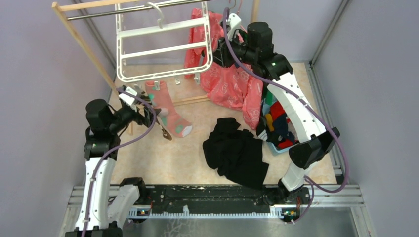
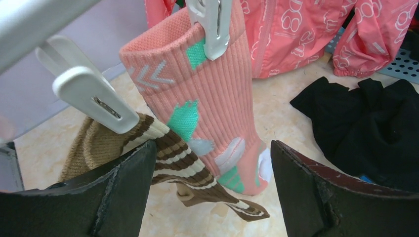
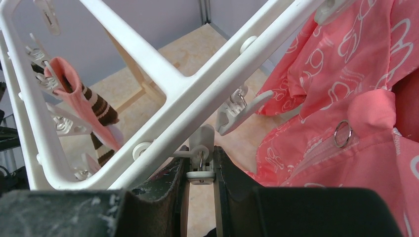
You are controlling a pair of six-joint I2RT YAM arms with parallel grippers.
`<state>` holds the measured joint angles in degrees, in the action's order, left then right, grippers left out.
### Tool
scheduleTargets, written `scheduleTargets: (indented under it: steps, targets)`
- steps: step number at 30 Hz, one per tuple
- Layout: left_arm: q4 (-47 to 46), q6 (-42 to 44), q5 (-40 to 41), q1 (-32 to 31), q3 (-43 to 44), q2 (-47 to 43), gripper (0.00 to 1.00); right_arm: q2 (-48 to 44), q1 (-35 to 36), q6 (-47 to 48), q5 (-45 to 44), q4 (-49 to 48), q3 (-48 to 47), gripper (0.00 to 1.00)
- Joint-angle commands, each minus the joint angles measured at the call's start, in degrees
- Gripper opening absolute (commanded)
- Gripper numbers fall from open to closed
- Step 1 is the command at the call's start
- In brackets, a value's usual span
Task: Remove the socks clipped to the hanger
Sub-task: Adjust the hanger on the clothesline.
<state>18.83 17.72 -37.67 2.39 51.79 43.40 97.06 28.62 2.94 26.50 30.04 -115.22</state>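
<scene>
The white hanger [image 1: 163, 47] hangs from the rail at the back. Two socks are clipped to its near-left corner. One is a pink sock [image 2: 207, 113] with green and white patches, held at the cuff by a white clip [image 2: 215, 24]. The other is a mustard sock with a brown-striped cuff [image 2: 170, 158], under a second clip [image 2: 94, 96]. My left gripper [image 2: 212, 192] is open, and the lower ends of both socks hang between its fingers. My right gripper [image 3: 201, 165] is shut on a small dangling clip [image 3: 201, 148] at the hanger's right side [image 3: 148, 64].
A large pink printed shirt [image 1: 227, 81] hangs just right of the hanger, against my right arm. A black cloth heap [image 1: 237, 150] lies on the floor at centre. A blue basket [image 1: 272, 145] of clothes sits under the right arm. A wooden frame post [image 1: 84, 42] slants at left.
</scene>
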Motion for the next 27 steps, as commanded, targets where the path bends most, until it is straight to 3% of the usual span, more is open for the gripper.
scheduleTargets:
  steps: [1,13,21,27]
  targets:
    - [-9.16,-2.78,-1.81,0.11,-3.31,0.68,0.9,-0.86,-0.59,-0.02,1.06,-1.67,-1.9,0.0]
    - [-23.64,-9.23,-7.33,-0.28,-8.26,6.16,0.89,-1.68,-0.59,-1.12,2.87,-3.14,1.02,0.0]
    - [-33.04,-11.17,-3.54,-0.33,-11.91,8.73,0.93,-2.05,-0.61,-1.2,3.2,-3.52,1.88,0.0]
    - [-35.83,-9.94,-5.81,-1.59,-12.9,9.11,0.97,-2.11,-0.59,-1.64,3.68,-3.8,2.3,0.0]
